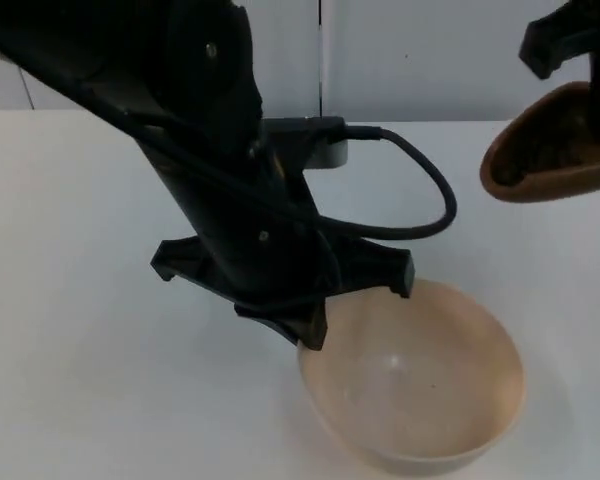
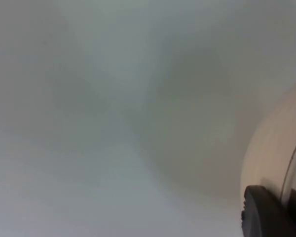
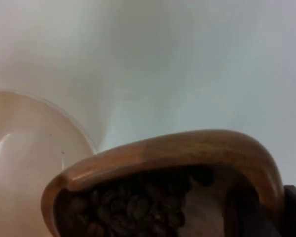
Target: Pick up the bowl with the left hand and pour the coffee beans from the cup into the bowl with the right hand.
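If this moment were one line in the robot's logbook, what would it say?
left claw: holds bowl by rim | right claw: holds tilted cup, coffee beans inside | bowl: no beans yet

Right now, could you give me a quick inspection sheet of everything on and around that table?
Surface: white table, bare where visible.
Job's things: beige bowl, no beans in it; brown wooden cup tilted, coffee beans inside.
Clutter: nothing seen.
Hands: left hand grips the bowl's rim; right hand holds the cup off to the bowl's side.
Cables: left out, the robot's own.
Surroundings: grey partition wall behind.
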Available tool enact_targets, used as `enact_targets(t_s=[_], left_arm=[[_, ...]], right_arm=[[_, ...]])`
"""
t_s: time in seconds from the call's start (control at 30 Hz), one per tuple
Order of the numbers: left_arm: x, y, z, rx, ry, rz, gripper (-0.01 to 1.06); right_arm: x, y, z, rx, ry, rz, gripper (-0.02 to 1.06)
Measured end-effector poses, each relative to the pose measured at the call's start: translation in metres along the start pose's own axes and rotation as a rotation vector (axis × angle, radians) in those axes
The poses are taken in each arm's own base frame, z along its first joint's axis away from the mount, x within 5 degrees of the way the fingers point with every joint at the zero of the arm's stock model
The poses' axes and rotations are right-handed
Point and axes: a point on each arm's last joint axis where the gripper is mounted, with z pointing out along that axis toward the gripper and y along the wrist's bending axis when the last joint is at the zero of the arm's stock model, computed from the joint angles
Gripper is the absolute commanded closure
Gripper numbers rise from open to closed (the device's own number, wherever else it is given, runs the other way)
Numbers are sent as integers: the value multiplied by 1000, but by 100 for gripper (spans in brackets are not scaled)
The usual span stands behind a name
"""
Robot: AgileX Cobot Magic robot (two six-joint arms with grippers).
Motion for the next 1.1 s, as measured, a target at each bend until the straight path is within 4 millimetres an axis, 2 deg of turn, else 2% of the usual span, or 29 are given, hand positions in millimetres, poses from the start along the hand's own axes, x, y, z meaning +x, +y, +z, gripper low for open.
enact_targets(t_s=[0.2, 0.73, 1.1], left_arm=[[1, -2, 0, 2, 1, 6, 105], [1, -2, 0, 2, -2, 6, 105], [0, -2, 0, -1, -5, 12, 105]], right_arm=[[1, 21, 2, 30, -1, -64, 104], [5, 55, -12, 167, -108, -222, 104], [4, 54, -14, 202, -120, -293, 104]])
